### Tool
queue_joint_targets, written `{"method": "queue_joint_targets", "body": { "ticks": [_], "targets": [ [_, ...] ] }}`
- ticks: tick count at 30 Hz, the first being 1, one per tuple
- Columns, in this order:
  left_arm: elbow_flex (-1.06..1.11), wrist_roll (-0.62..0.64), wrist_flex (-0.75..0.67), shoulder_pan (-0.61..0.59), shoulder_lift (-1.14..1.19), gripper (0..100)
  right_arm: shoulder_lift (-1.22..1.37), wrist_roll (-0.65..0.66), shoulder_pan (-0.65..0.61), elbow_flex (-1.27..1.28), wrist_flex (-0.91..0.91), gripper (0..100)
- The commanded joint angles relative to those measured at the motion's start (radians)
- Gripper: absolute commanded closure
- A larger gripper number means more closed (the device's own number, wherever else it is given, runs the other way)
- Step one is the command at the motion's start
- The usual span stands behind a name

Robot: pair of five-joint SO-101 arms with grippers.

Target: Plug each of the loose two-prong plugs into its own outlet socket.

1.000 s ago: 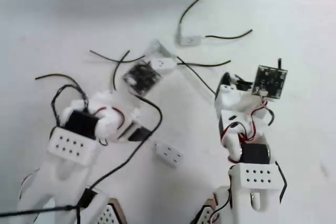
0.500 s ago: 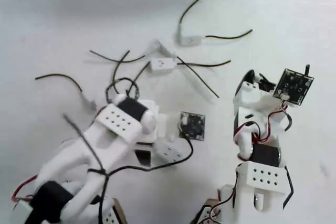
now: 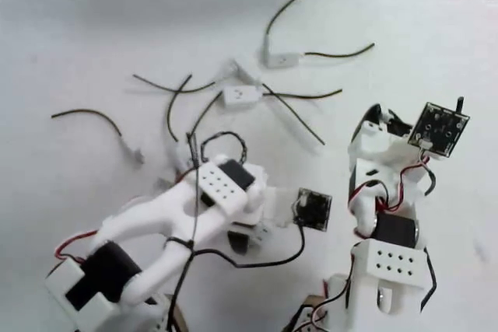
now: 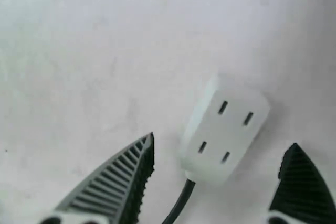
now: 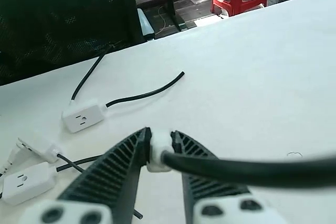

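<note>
- Left wrist view: the left jaws stood released, one ribbed tip on either side of a white socket block (image 4: 224, 129) and neither touching it. The block lay flat on the white bench (image 4: 79, 35) with two pairs of slots facing up. A black block cord (image 4: 178, 209) left its end nearest the jaws.
- Right wrist view: the right jaws were clenched on a white two-prong plug (image 5: 156, 151), held above the bench. Its prongs were hidden between the jaws, and its thick black plug cord (image 5: 252, 170) ran off to one side.
- Farther off on the bench lay a far outlet (image 5: 83, 117) trailing a black cord. A near outlet (image 5: 23, 181) lay apart from it, with a small white plug (image 5: 35, 148) just beside it.
- High view: the left arm (image 3: 156, 227) extended from the near edge to the middle of the bench, covering the socket block.
- The right arm (image 3: 381, 227) stood well apart from it, its jaws raised over bare bench.
- The two outlets lay beyond both arms among black cords.
- A loose cord (image 3: 84, 117) lay alone toward the left arm's side, ending in a small pale tip.
</note>
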Motion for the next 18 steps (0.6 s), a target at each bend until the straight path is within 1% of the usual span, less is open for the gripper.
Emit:
{"method": "queue_joint_targets", "body": {
  "ticks": [1,5,8,10,11,15,18],
  "targets": [
    [-0.040,0.110,-0.109,0.012,0.013,71,-0.008,-0.008,0.007,-0.025,-0.019,98.1],
    [-0.038,0.129,-0.100,0.012,0.012,84,-0.008,-0.008,0.007,-0.025,-0.019,98.1],
    [-0.037,0.129,-0.061,0.008,0.013,94,-0.008,-0.008,0.005,-0.025,-0.018,98.1],
    [-0.037,0.132,-0.043,0.005,0.013,98,-0.008,-0.008,0.005,-0.025,-0.018,98.1],
    [-0.038,0.149,-0.037,0.004,0.012,98,-0.008,-0.008,0.005,-0.025,-0.018,98.1],
    [-0.060,0.328,-0.023,-0.024,0.010,97,-0.008,-0.008,0.002,-0.023,-0.018,98.1],
    [-0.095,0.479,-0.020,-0.096,0.012,97,-0.008,-0.008,0.002,-0.021,-0.018,98.1]
  ]
}}
